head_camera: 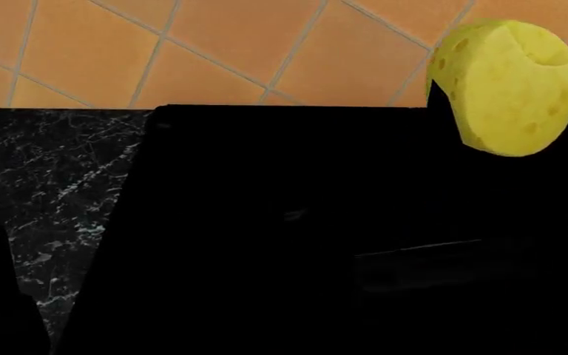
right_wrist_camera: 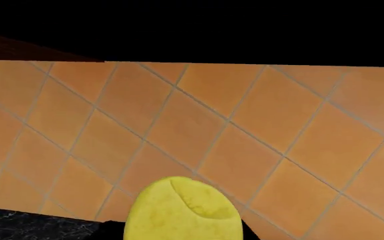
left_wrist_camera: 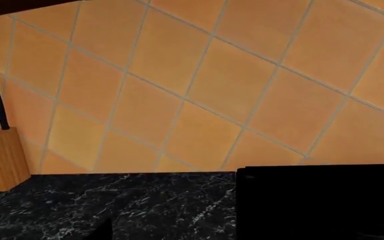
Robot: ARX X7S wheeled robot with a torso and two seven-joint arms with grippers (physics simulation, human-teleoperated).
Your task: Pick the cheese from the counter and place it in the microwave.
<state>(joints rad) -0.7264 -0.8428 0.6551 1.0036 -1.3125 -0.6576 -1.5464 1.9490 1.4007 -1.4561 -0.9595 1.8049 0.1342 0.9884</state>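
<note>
From the left wrist camera I see only orange wall tiles (left_wrist_camera: 232,85), the veined black desk (left_wrist_camera: 112,205), a matte black slab (left_wrist_camera: 319,200) and a knife block (left_wrist_camera: 2,157), besides the left end effector's dark tip at the bottom edge. From the head camera the cheese (head_camera: 506,85) hangs high against the tiles, above that black mass, off the desk, so it looks carried, though whether the right end effector clasps it I cannot tell. The right wrist camera shows the cheese (right_wrist_camera: 182,210) close beneath the lens, against the tiles. That black mass is the microwave, so I'd move slowly, keeping the chunk level, until its opening appears.
</note>
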